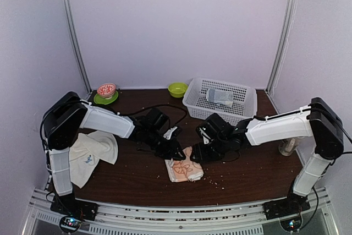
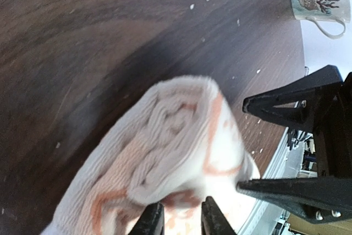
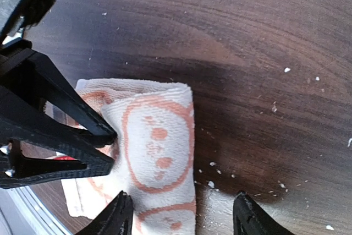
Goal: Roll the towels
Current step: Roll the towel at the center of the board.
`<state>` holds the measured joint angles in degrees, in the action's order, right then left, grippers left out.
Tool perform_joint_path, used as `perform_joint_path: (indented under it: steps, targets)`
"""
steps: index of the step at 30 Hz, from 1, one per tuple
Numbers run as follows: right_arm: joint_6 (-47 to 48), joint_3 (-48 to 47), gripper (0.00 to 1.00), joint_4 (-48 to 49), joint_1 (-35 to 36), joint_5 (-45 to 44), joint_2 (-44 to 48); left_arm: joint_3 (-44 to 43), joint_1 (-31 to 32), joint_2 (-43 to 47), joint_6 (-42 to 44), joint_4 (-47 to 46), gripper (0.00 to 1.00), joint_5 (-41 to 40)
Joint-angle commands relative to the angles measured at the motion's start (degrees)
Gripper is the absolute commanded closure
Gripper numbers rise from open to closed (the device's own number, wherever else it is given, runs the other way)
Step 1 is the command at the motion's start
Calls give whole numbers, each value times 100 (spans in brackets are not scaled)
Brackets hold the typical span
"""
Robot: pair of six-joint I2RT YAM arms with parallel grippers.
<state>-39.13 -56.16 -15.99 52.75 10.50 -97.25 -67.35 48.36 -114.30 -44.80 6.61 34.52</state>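
while patterned towel lies mid-counter apparently part-rolled, left jaws are opening at its rolled end, right jaws spread astride it; plain towel at left, unrolled, untouched.

white basket, green bowl, mug on table.

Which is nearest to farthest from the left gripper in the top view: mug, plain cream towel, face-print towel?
1. face-print towel: centre, right at the left gripper.
2. plain cream towel: off to the left side.
3. mug: far right, partly hidden behind the right arm.
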Motion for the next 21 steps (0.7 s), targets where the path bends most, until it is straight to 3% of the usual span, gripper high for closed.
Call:
perform_joint_path:
  steps: [1,12,21]
  targets:
    - [32,-142,37,-33,51,-4,-190,205,-36,448,200,350,74,-280]
    - [80,-369,37,-201,182,-173,-573,143,-28,1090,248,579,72,-451]
    - [75,-391,37,-186,240,-207,-633,-419,0,431,211,472,73,-216]
